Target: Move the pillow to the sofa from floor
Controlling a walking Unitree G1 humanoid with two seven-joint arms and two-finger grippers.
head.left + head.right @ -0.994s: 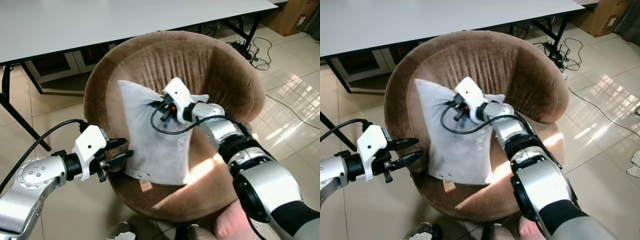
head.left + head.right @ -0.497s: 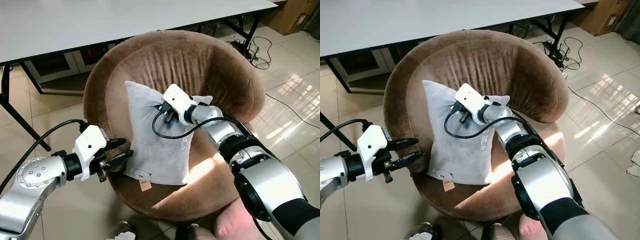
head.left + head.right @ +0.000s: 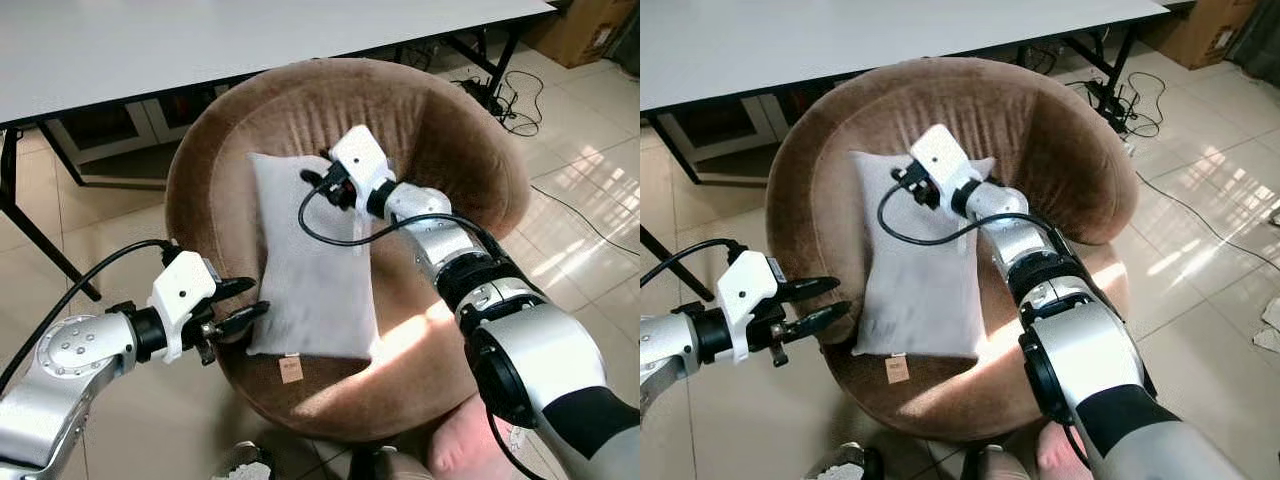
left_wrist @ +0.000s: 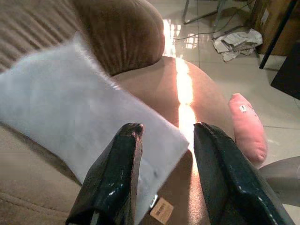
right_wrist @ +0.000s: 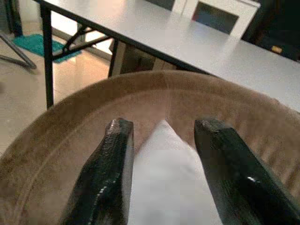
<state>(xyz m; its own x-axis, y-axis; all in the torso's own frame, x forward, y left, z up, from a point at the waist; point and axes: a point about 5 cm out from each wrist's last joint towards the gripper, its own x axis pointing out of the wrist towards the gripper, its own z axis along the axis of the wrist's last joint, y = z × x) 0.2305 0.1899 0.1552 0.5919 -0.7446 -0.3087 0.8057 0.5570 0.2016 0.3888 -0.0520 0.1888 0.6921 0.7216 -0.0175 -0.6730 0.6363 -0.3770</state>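
Observation:
The grey-white pillow (image 3: 312, 268) lies flat on the seat of the round brown sofa chair (image 3: 200, 150), its top end leaning toward the backrest. My right gripper (image 3: 316, 180) hovers open just over the pillow's top edge; in the right wrist view its fingers (image 5: 117, 154) straddle the pillow's corner (image 5: 168, 183) without touching it. My left gripper (image 3: 252, 298) is open at the pillow's lower left corner by the chair's front rim. In the left wrist view the pillow's lower right corner (image 4: 70, 103) lies between the black fingers (image 4: 117, 173).
A long white table (image 3: 200, 40) stands right behind the chair, with black legs and a cabinet below. Cables (image 3: 515, 95) and a cardboard box (image 3: 590, 30) lie at the far right on the tiled floor. A pink soft object (image 4: 246, 126) lies beside the chair's front.
The right gripper has let go of the bunched pillow and risen toward the backrest. The pillow has dropped and spread flat on the seat. The left arm has stayed put.

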